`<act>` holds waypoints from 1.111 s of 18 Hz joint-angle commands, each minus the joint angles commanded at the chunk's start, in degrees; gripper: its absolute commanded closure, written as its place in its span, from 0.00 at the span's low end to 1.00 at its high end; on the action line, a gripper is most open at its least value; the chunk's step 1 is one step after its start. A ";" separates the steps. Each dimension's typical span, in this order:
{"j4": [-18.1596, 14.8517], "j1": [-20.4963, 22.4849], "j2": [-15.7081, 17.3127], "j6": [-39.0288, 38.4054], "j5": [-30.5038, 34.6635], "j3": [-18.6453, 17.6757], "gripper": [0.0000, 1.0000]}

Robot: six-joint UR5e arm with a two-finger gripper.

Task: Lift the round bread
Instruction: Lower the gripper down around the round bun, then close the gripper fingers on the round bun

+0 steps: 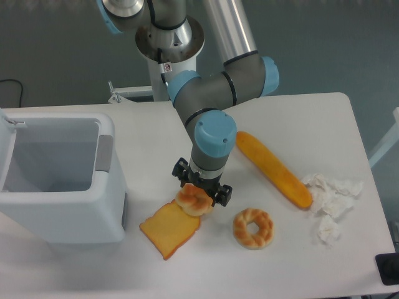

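gripper point(201, 188) sits right over the round bread point(194, 200), fingers either side of it; can't tell if jaws are clamped or loose. bun rests on the toast slice point(168, 229) corner, ring bread point(253, 228) just beside, baguette point(272, 167) further right.

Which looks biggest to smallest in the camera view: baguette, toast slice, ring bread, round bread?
1. baguette, clearly longest.
2. toast slice.
3. ring bread.
4. round bread, partly hidden under the gripper, so its rank after the ring bread is unsure.
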 joint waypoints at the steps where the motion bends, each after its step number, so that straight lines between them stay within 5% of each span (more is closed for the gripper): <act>1: 0.00 -0.09 -0.18 -0.09 0.00 0.00 0.00; 20: 2.29 -1.76 -2.73 -2.55 -0.09 1.14 0.00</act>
